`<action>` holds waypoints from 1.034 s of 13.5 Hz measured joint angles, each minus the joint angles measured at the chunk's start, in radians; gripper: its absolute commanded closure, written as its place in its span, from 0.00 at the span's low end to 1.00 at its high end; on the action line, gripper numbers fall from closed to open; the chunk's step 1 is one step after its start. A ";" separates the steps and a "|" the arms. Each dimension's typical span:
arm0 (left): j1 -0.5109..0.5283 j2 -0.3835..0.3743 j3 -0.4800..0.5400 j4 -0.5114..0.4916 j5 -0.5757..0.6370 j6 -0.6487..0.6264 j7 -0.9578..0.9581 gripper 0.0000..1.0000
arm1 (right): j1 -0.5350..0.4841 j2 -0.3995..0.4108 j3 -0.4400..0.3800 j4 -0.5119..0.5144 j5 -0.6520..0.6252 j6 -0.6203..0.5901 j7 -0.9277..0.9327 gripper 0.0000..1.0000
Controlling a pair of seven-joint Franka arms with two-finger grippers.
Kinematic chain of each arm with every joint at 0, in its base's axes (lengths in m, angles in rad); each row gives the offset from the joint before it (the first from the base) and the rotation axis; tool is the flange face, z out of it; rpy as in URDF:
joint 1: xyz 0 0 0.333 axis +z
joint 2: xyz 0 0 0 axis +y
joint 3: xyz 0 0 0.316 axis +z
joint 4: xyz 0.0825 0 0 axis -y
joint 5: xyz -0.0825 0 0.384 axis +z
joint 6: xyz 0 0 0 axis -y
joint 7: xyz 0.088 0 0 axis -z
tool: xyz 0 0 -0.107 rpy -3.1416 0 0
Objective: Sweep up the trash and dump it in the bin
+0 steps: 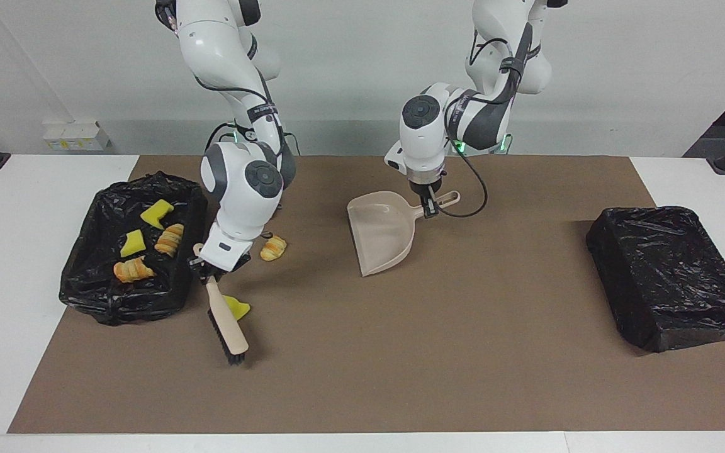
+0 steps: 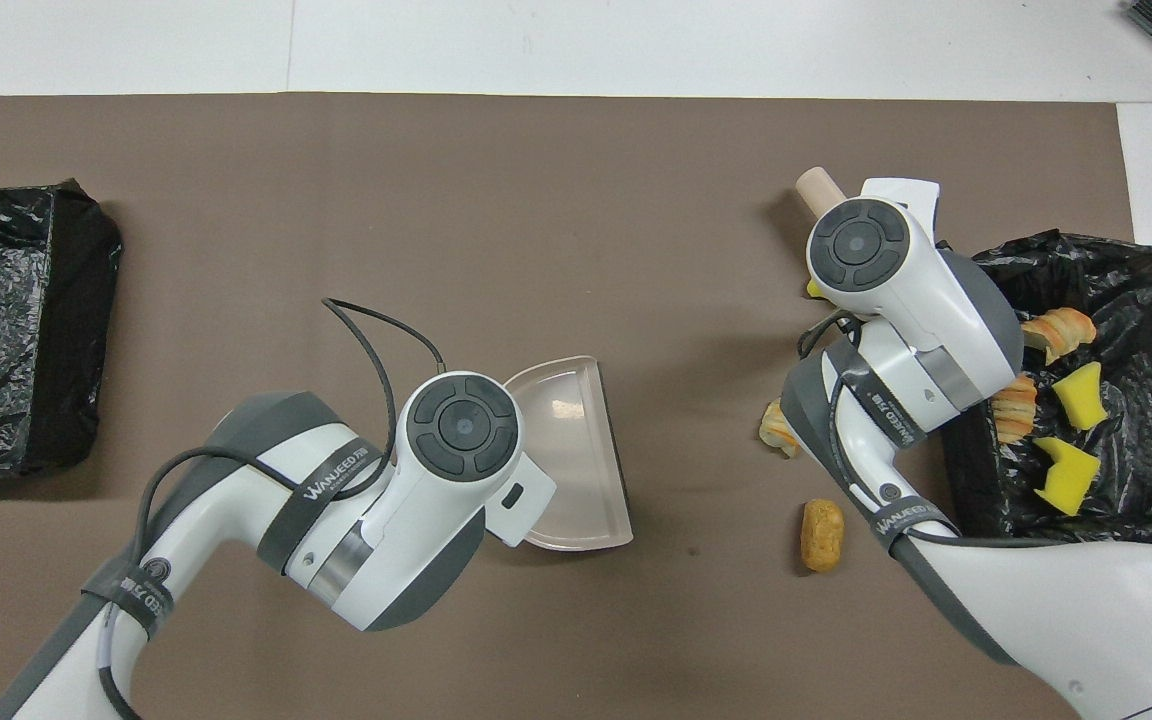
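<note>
Both arm cuffs (image 2: 334,481) seem to read "WANJEED"; smaller lettering unreadable.

Seven trash pieces (image 1: 134,270) are counted: three yellow sponge chunks (image 1: 156,213), four bread pieces (image 1: 272,248). Two black-lined bins (image 1: 671,277), one dustpan (image 1: 381,231) and one brush (image 1: 226,326) are present.

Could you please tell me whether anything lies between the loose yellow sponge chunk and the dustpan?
Nothing visible does: only bare mat lies between the yellow sponge chunk and the dustpan. The brush in the right tool lies beside it, toward the bin. The croissant piece lies nearer to the robots, off that line.
</note>
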 measured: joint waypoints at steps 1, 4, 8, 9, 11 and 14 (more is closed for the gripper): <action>0.000 -0.006 0.001 -0.010 0.000 0.000 0.000 1.00 | 0.003 -0.011 0.004 -0.027 0.038 -0.022 0.000 1.00; 0.000 -0.012 0.002 -0.030 0.000 0.000 0.000 1.00 | 0.045 -0.058 0.018 -0.068 0.180 -0.135 0.000 1.00; 0.000 -0.018 0.002 -0.039 0.000 0.000 0.000 1.00 | 0.155 -0.116 0.033 -0.080 0.438 -0.259 -0.001 1.00; 0.000 -0.018 0.002 -0.040 0.000 0.000 -0.001 1.00 | 0.168 -0.125 0.034 -0.083 0.506 -0.264 -0.001 1.00; 0.000 -0.018 0.003 -0.041 0.000 0.000 -0.014 1.00 | 0.169 -0.148 0.033 -0.083 0.629 -0.269 -0.001 1.00; 0.000 -0.019 0.001 -0.045 0.000 0.000 -0.036 1.00 | 0.124 -0.216 0.026 -0.078 0.673 -0.327 -0.026 1.00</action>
